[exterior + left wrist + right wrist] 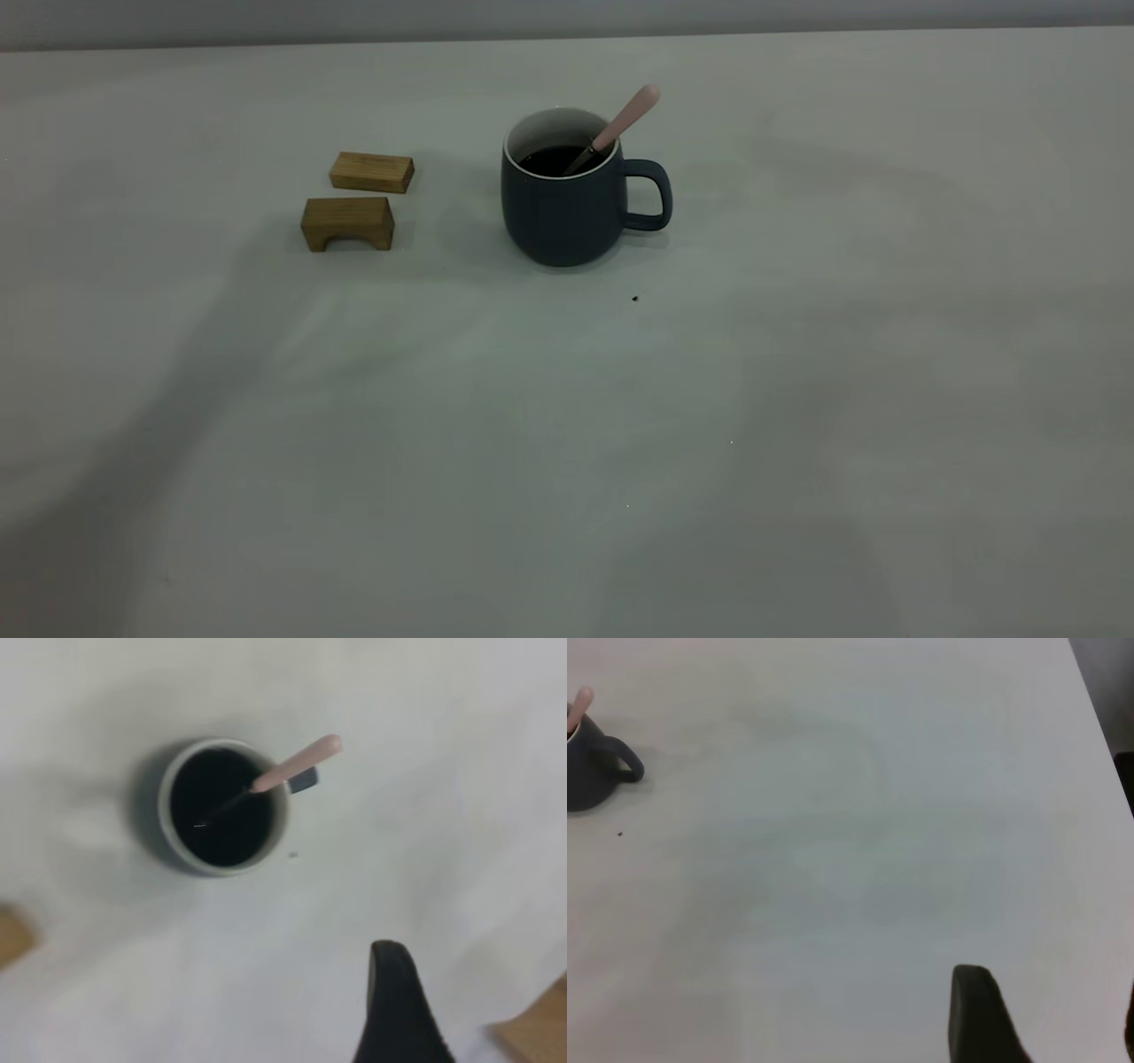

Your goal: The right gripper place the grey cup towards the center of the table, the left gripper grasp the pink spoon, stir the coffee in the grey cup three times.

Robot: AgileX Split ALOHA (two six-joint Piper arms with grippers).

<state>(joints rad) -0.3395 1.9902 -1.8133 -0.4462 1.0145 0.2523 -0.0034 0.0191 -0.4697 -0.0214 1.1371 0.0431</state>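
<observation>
Starting at the left, two wooden blocks, a flat one (371, 172) and an arched one (347, 223), lay on the table (797, 443), well apart from the cup. The left gripper (395, 1014) hung above the table with the cup (563, 208) well ahead of it. Only a dark piece of this gripper entered its own camera view, but the gripper was open.

The cup stood upright near the middle of the table, handle towards the right arm's side. The spoon (625, 124) leaned in it, its bowl sunk in the coffee (554, 159) and its pink handle propped on the rim above the cup's handle.

The spoon looked light, stiff and smooth. The best hold was probably the pink end that stood clear of the rim, pinched across its width. The cup seemed heavy enough to stay put during gentle stirring, but the coffee could slop over.

A small dark speck (634, 299) lay just in front of the cup. Furthest right, the right gripper (1052, 1019) hovered over bare table, its jaws partly open and holding nothing, with the cup far ahead of them.

Neither arm appeared in the outside view. The spoon's bowl was hidden under the coffee, and both wrist views cut off most of each gripper.
</observation>
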